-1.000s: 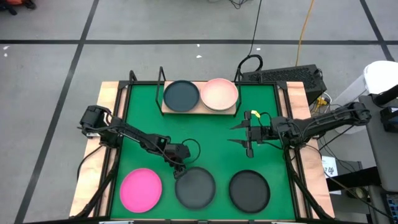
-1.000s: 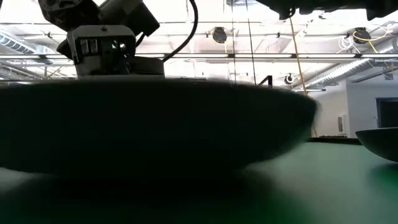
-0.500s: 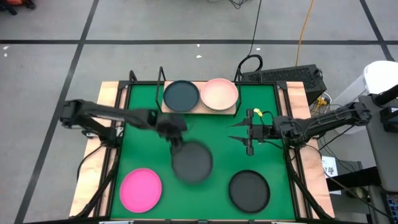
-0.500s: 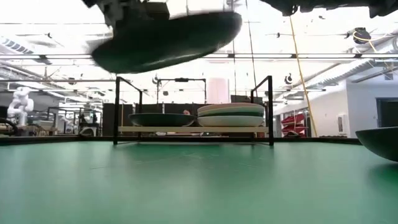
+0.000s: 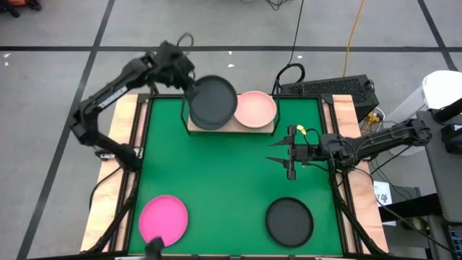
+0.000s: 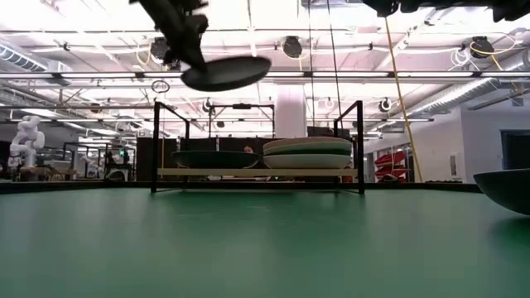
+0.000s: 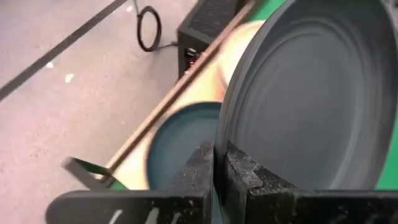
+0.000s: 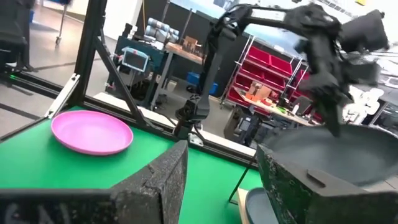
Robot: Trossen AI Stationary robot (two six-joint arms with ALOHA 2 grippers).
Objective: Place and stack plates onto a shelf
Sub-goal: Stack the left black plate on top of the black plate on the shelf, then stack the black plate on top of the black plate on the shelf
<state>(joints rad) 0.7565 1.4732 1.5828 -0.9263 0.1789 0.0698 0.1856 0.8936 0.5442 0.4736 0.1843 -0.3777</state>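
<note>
My left gripper [image 5: 190, 81] is shut on a dark grey plate [image 5: 214, 101], which hangs in the air over the left half of the light-wood shelf [image 5: 231, 128]. In the low view this plate [image 6: 225, 73] floats well above the shelf [image 6: 257, 172]. A dark plate [image 7: 177, 146] rests on the shelf under it. A pale pink plate [image 5: 255, 110] tops a short stack [image 6: 306, 153] on the shelf's right half. My right gripper [image 5: 279, 152] waits open at mid-right above the mat. My left gripper pinches the dark plate's rim [image 7: 219, 163] between its two fingers, at the plate's far-left edge [image 5: 195, 87]. The fingers come from the table's left. The plate is lifted clear above the shelf, slightly tilted, its hollow side up.
A hot pink plate [image 5: 164, 219] lies on the green mat at the near left, and a dark plate [image 5: 289, 221] at the near right. Black wire posts [image 6: 156, 145] stand at the shelf's ends. Green mat lies bare between the shelf and these plates.
My left gripper has taken hold of the dark plate that lay at the near middle, lifted it clear of the mat and carried it up and toward the far edge, to above the shelf's left half. The right arm has kept still.
</note>
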